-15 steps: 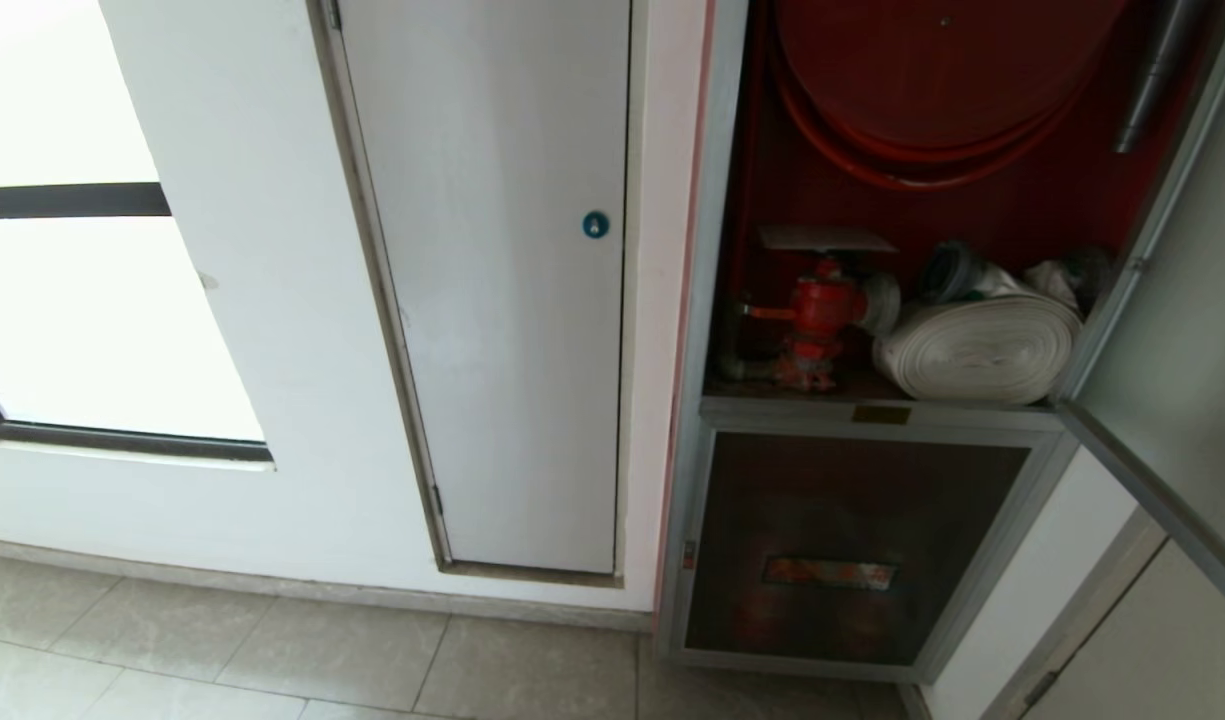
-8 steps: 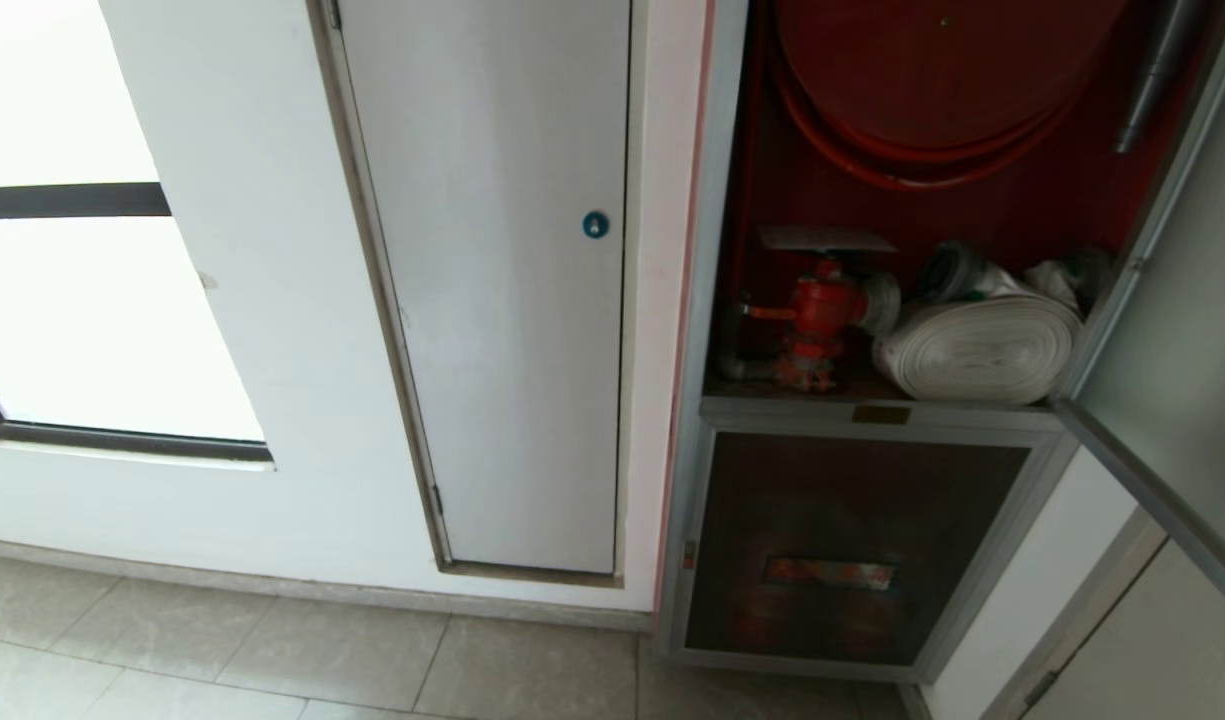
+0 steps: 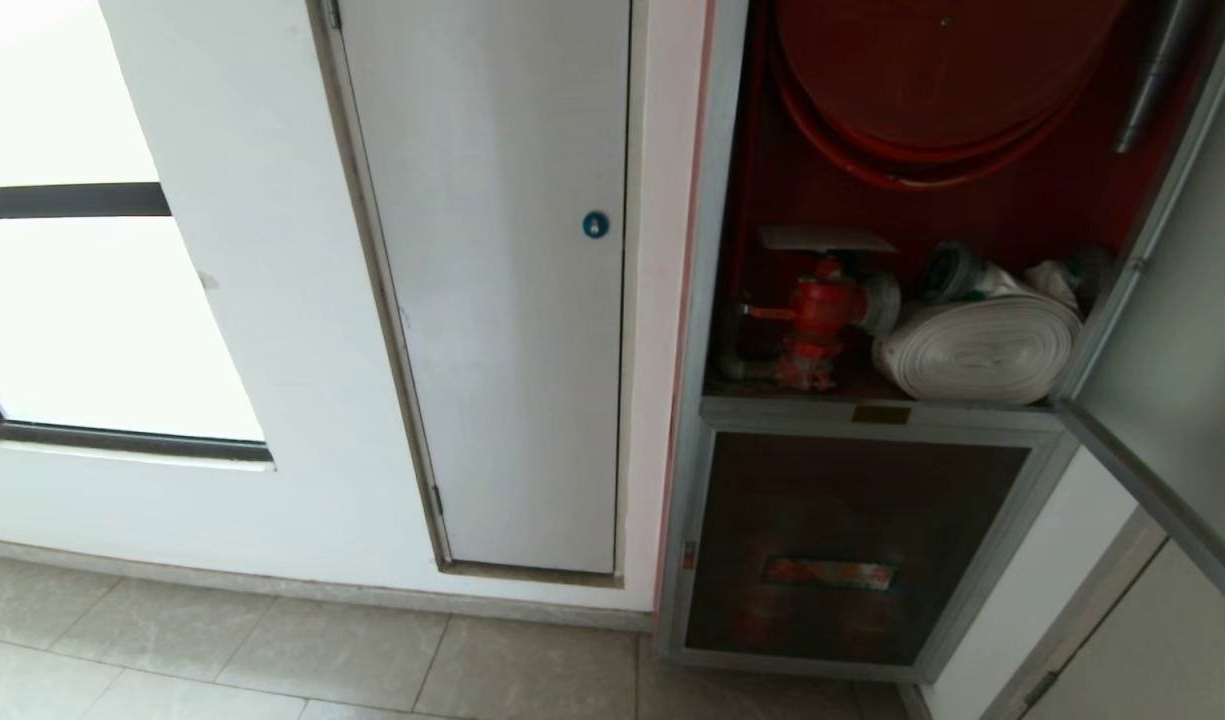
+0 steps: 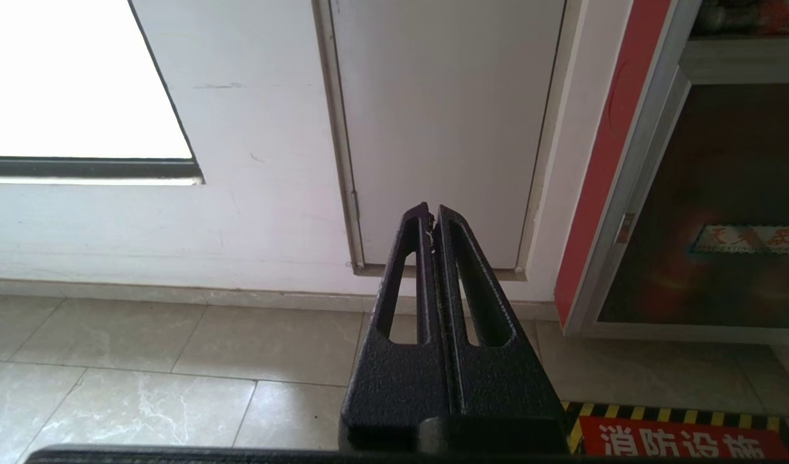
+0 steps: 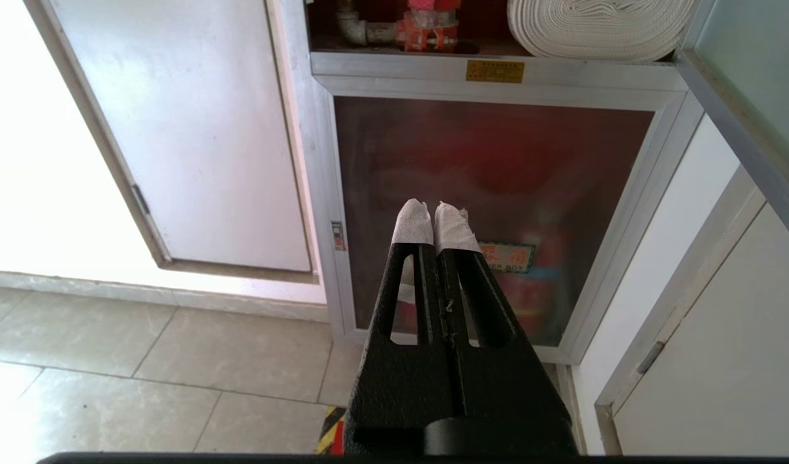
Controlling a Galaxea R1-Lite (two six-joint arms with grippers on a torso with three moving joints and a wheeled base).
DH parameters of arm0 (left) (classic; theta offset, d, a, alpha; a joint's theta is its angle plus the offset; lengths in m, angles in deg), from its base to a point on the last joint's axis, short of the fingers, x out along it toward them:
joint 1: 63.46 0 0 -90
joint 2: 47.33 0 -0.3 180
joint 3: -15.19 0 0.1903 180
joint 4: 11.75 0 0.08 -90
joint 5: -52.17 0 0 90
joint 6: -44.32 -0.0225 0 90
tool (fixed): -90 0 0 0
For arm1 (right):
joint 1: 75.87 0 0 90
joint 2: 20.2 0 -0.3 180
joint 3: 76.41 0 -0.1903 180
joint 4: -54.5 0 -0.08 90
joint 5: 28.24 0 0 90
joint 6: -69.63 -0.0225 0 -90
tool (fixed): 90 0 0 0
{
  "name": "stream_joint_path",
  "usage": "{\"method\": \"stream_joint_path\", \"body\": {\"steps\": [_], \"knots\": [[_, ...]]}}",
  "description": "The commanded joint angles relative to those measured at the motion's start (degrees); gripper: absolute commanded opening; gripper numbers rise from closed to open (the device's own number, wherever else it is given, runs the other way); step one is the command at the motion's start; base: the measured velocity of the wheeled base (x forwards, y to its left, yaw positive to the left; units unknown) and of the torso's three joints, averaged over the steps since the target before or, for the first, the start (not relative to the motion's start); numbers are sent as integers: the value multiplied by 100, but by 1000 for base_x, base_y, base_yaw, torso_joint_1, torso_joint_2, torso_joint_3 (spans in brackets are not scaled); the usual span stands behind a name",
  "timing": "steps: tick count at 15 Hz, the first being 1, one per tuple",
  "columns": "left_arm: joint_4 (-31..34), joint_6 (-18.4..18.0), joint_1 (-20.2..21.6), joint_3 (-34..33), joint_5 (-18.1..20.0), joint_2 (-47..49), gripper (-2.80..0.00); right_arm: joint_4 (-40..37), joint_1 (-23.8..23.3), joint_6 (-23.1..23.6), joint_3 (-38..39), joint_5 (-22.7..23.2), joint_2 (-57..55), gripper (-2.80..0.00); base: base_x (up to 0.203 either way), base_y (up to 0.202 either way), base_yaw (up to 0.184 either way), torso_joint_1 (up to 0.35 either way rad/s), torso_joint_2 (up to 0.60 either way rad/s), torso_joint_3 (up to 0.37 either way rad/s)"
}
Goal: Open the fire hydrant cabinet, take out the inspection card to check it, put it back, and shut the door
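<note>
The fire hydrant cabinet (image 3: 872, 330) is seen with its upper compartment exposed, and the door (image 3: 1172, 400) is swung out on the cabinet's right side, so the opening step is judged done. Inside the cabinet, a red valve (image 3: 817, 315) is set at the left of the shelf, with a rolled white hose (image 3: 977, 350) laid just beside it and a red hose reel (image 3: 932, 70) hung above both. A flat pale piece (image 3: 822, 240) is seen just above the valve; whether it is the inspection card cannot be told, and no card is held. Below the shelf, a shorter dark glass panel (image 3: 842, 545) is kept shut. A plain white door (image 3: 502, 280) with a small blue lock (image 3: 595, 225) is set into the wall left of the cabinet. The left hand (image 4: 431, 216) is held closed and empty, aimed low at the foot of that white door. The right hand (image 5: 433, 216), its tips wrapped in white padding, is likewise closed on nothing and pointed at the lower panel. Both are judged parked low, clear of the cabinet opening, so a reach up to the shelf is what the card calls for next.
</note>
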Motion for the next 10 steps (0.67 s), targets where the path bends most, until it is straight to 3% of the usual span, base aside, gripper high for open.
{"method": "stream_joint_path", "body": {"steps": [1,4,10], "knots": [[-3,-1,0,-79,2,1,-280,2,0,2,9,1,-15,-280,0,0,0,0,0,0],[-3,-1,0,-79,10,1,-280,2,0,2,9,1,-15,-280,31,0,0,-4,-3,2],[-3,-1,0,-79,2,1,-280,2,0,2,9,1,-15,-280,191,0,-1,8,3,0]]}}
